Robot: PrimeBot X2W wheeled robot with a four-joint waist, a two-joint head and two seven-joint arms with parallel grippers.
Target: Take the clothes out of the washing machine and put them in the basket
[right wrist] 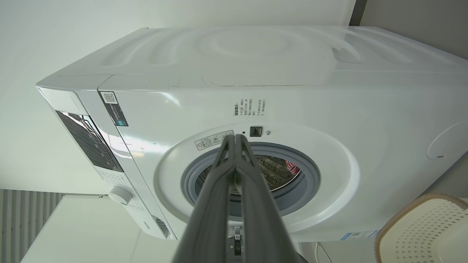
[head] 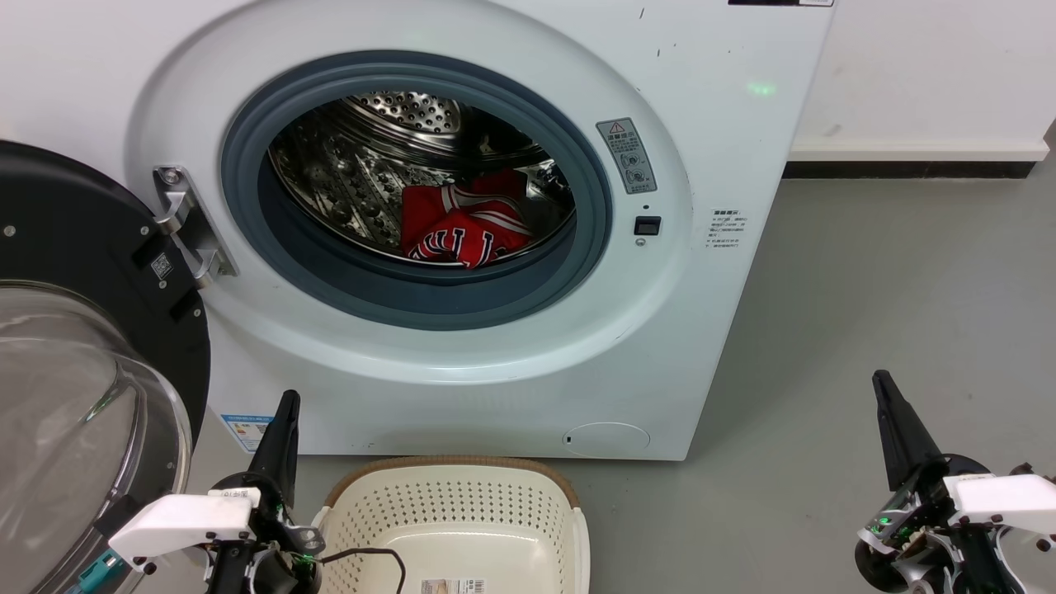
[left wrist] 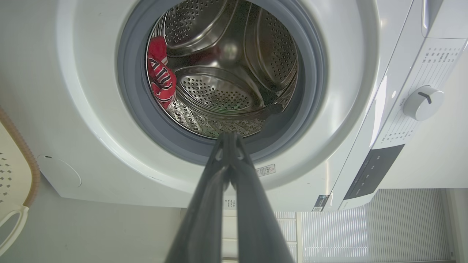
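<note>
A large white front-loading washing machine (head: 726, 124) stands on a grey floor (head: 891, 289). Its black-rimmed glass door (head: 82, 247) is swung wide open to the left, which the head view shows. The wrist views show instead the dark control panel (left wrist: 369, 175) and a round white dial (left wrist: 423, 103), and the right wrist view also takes in the machine's flat top. Just in front of the machine, on the near side, sits the cream perforated basket (head: 462, 511) with a brown rim. The clothes (head: 466, 224) lie bunched low in the steel drum (head: 363, 165), toward its right. They are red fabric with white-and-dark striped trim and white lettering. The left gripper (head: 288, 398) hangs just left of the basket and the right gripper (head: 881, 378) is well off to the right. Each has its fingers pressed together, gripping nothing.
</note>
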